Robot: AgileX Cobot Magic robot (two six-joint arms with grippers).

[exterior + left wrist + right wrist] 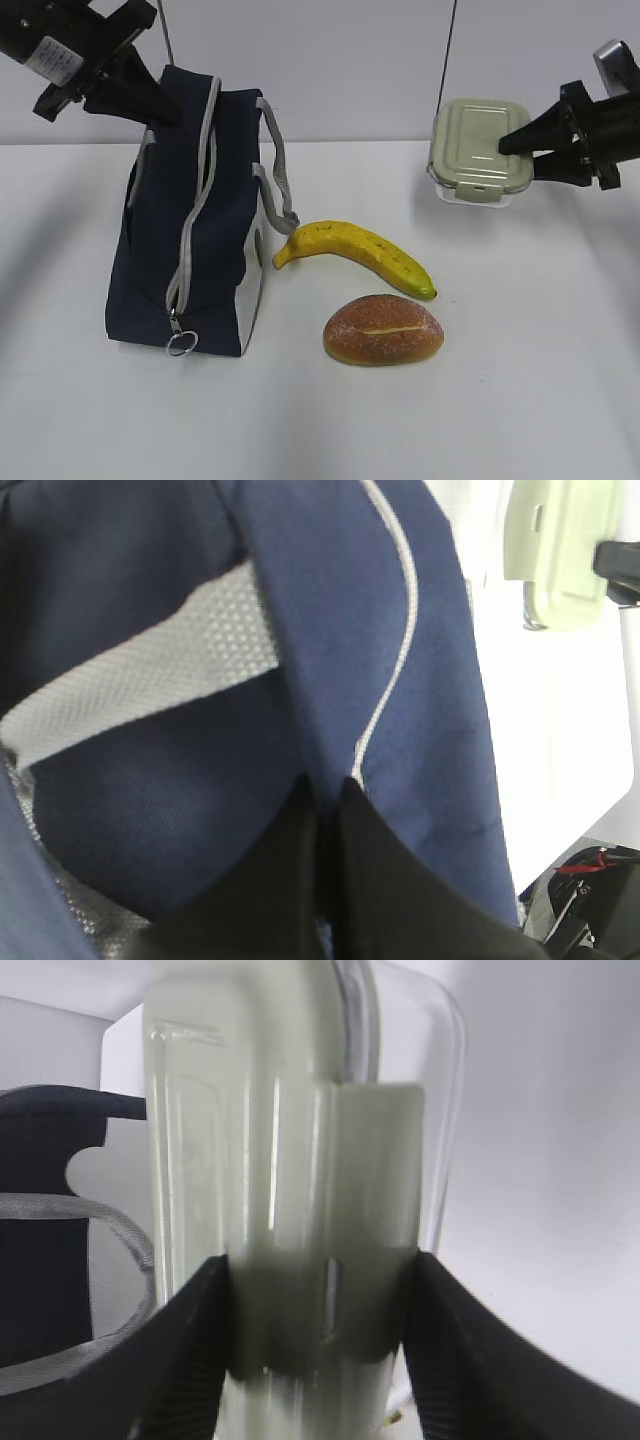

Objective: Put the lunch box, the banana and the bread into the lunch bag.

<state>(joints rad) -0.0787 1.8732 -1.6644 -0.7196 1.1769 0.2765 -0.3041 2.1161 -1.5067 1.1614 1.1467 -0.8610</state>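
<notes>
Lunch bag (190,220) stands upright on the white table (520,400), zipper (196,195) open along the top edge, ring pull (181,343) hanging at its lower front corner, grey strap handles (277,165) drooping off its right side. Left gripper (150,103) sits at the bag's top left edge, jaws closed on a fold of the navy fabric; the left wrist view shows the two fingers (290,880) pressed together with cloth pinched between them. Right gripper (512,148) is well to the right of the bag, clamped on the lunch box (475,152), which hangs in the air tilted on edge with its green lid (470,138) facing the exterior camera. The right wrist view confirms both fingers (190,1360) bearing on the box's sides at a lid clip. The box's lower edge is clear of the table. Banana (355,256) lies flat just right of the bag, near the hanging strap. Bread (383,329) sits in front of the banana, close but apart, slit up. Both lie between the bag and the held box, at table level below the box.
</notes>
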